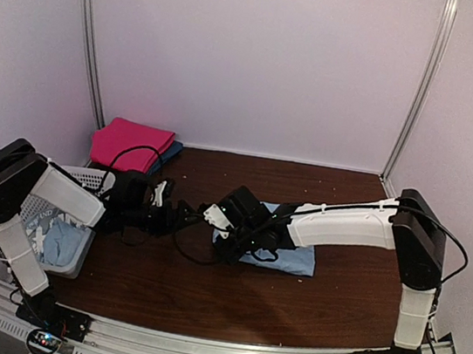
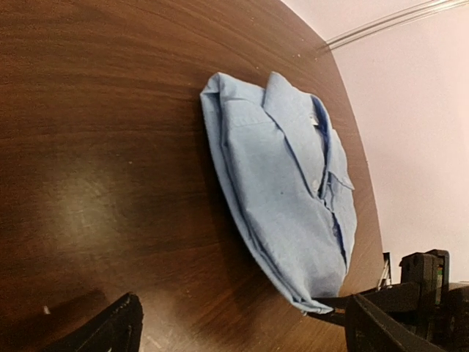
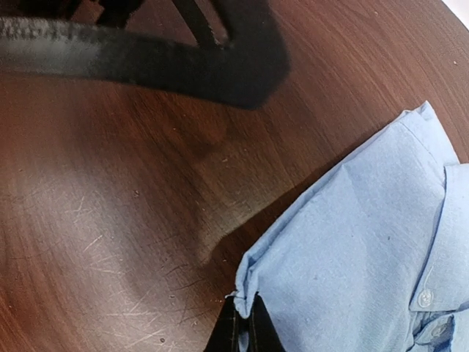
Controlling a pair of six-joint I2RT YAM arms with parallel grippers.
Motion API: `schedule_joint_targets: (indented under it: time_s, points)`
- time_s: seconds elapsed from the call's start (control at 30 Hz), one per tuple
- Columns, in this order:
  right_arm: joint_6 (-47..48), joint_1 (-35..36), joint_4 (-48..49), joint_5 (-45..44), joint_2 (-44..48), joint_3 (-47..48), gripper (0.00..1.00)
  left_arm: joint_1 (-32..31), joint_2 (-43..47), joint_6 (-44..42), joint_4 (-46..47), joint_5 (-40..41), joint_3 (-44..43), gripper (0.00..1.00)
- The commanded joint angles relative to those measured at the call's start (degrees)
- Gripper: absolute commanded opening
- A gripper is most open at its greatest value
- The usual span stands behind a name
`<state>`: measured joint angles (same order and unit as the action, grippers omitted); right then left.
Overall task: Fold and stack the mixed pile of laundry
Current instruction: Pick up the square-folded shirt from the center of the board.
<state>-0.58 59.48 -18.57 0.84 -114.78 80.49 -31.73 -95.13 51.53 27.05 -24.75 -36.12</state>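
Folded blue shirt (image 2: 282, 183) lying lengthwise left to right on the worktop (image 1: 202, 295), right claw (image 3: 245, 326) pinching its left-end corner, left claw (image 2: 245, 326) spread wide just beyond that end

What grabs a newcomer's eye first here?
The folded blue shirt at the centre of the table, with the right gripper pinched shut on one corner and the left gripper open beside it. Then the magenta cloth at the far left corner, and the white basket at the left edge holding more blue garments.
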Motion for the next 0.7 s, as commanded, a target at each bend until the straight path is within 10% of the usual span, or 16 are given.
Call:
schedule_joint_targets:
  time_s: [0.0, 0.33, 0.67]
  points:
    - [-0.15, -0.07, 2.36, 2.53, 1.80, 0.00, 0.00, -1.91, -5.27, 8.17, 15.20, -2.27, -1.51, 0.98]
    - [-0.19, -0.08, 3.46, 4.79, 0.16, 3.28, 0.00, -5.48, -16.46, 14.14, 20.13, -1.20, -7.83, 0.94]
    - [-0.67, 0.07, 4.70, 7.11, -2.61, 7.44, 0.00, -6.07, -23.20, 17.03, 21.67, -3.32, -11.28, 0.62]
